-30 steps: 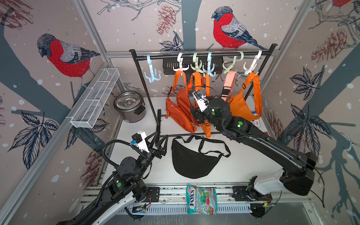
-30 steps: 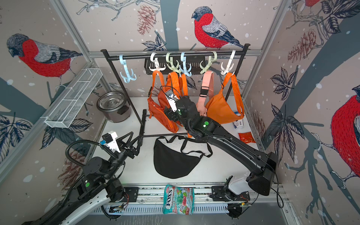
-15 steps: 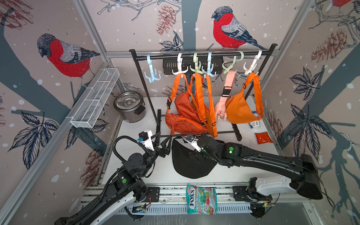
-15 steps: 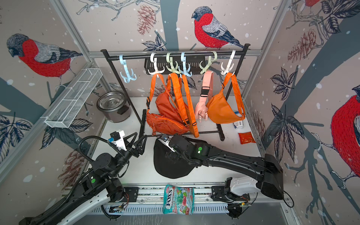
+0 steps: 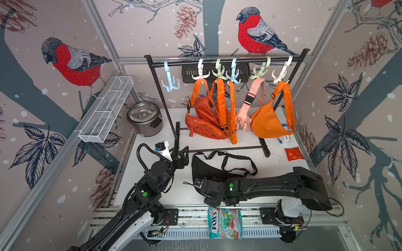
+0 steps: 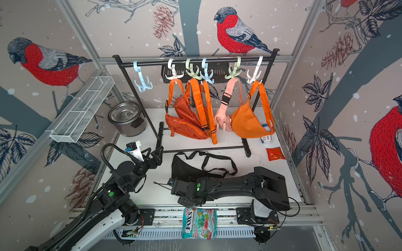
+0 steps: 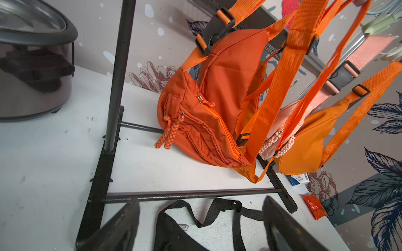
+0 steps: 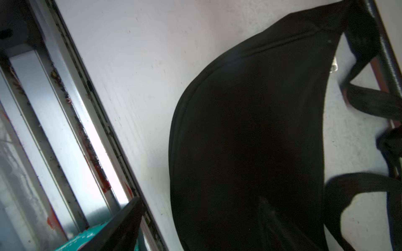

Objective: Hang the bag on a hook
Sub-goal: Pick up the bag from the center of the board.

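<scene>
Starting at your left gripper (image 5: 181,152), you have both fingers (image 7: 123,225) spread wide with nothing between them, held well above the rack's base bar (image 5: 224,148). The black bag (image 5: 205,170) lies flat on the table (image 5: 152,195), just right of those fingers in both top views and at the bottom centre of the left wrist view, apart from them. Its long axis runs across the frame, roughly parallel to the base bar. Its strap (image 5: 236,162) loops along the upper edge, the side toward the rack.

Your right gripper (image 5: 212,199) sits low at the bag's lower edge. Only one finger (image 8: 117,226) shows clearly in the right wrist view, but the gripper is open; you cannot tell whether it touches the bag.

By this layout, the strap looks like the part to take, and it lies within easy reach of your left gripper. The pale blue hook (image 5: 170,85), the only one carrying nothing, hangs at the left end of the rail (image 5: 245,60), well above the bag on your left arm's side.
</scene>
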Controlling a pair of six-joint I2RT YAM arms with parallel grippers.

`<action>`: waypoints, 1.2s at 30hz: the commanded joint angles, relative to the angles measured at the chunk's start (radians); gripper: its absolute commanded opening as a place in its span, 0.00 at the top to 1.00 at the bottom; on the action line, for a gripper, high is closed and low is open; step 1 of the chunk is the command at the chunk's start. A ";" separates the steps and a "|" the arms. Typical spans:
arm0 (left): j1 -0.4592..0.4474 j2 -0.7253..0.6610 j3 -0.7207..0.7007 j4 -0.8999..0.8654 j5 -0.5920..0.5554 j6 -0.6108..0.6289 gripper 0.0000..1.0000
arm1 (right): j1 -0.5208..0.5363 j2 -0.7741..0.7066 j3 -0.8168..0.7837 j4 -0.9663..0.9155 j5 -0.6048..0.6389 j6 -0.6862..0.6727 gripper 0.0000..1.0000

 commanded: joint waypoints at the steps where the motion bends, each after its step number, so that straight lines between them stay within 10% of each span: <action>1: 0.051 0.017 0.005 -0.001 0.116 -0.065 0.13 | 0.002 0.056 0.020 0.011 0.027 0.036 0.22; 10: 0.097 -0.005 -0.008 -0.006 0.145 -0.080 0.13 | -0.019 0.122 -0.001 0.056 0.019 0.053 0.42; 22: 0.101 -0.082 0.008 -0.013 0.141 -0.078 0.13 | -0.049 0.125 -0.023 0.093 -0.093 0.040 0.95; 36: 0.101 -0.122 0.083 -0.024 0.224 -0.060 0.12 | -0.148 -0.297 -0.111 0.236 -0.057 0.044 0.98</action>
